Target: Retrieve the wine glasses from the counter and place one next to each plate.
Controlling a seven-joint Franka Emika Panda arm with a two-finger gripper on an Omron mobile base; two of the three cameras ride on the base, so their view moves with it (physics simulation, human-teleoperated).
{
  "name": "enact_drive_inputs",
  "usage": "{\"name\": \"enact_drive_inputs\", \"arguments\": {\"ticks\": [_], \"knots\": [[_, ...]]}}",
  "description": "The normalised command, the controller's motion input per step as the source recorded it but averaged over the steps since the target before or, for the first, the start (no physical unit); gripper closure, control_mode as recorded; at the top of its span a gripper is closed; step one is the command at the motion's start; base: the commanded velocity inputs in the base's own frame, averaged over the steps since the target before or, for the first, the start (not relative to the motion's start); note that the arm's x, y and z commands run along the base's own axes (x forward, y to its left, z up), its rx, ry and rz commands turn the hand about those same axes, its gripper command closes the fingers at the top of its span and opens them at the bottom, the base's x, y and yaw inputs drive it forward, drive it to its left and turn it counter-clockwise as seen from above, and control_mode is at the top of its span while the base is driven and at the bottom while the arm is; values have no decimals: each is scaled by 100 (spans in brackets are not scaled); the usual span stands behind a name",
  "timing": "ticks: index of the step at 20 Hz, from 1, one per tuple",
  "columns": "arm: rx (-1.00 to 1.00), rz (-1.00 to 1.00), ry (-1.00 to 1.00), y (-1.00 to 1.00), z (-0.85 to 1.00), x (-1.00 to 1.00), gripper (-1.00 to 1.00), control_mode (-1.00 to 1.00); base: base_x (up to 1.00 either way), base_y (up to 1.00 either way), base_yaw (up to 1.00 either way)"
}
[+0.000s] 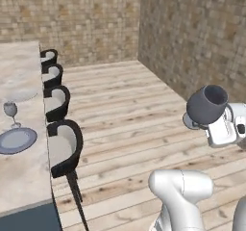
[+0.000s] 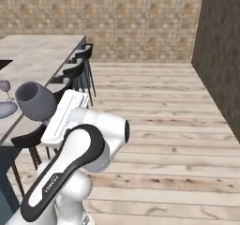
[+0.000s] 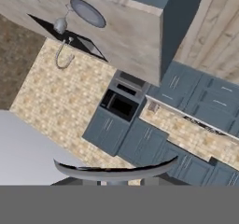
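My gripper (image 1: 205, 124) is shut on the stem of the dark grey wine glass (image 1: 207, 103), which it holds tilted in the air above the wooden floor, right of the stools. From the other side the same goblet (image 2: 34, 100) sits ahead of the gripper (image 2: 52, 117). On the island top (image 1: 25, 177) the clear wine glass (image 1: 10, 110) stands just behind the blue-grey plate (image 1: 17, 140). A pale plate (image 1: 21, 95) lies further back. The hand view shows the goblet's round edge (image 3: 116, 172), the blue-grey plate (image 3: 87, 12) and the counter (image 3: 205, 122) with its dark blue cabinets.
Several black bar stools (image 1: 63, 146) line the island's edge between the arm and the plates. Tiled walls (image 1: 192, 37) close the room behind and to the right. The island also carries a black sink with a curved tap (image 3: 64, 55). An oven (image 3: 119, 104) sits among the cabinets.
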Motion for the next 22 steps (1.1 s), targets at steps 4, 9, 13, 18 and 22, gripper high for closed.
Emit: {"name": "enact_drive_inputs", "arguments": {"ticks": [4,9,13,18,22], "knots": [[0,0,0,0,0,0,100,100,100,-78,37],[0,0,0,0,0,0,100,100,100,-57,40],[0,0,0,0,0,0,100,100,100,-63,42],[0,0,0,0,0,0,100,100,100,-70,47],[0,0,0,0,0,0,100,100,57,-64,66]]}}
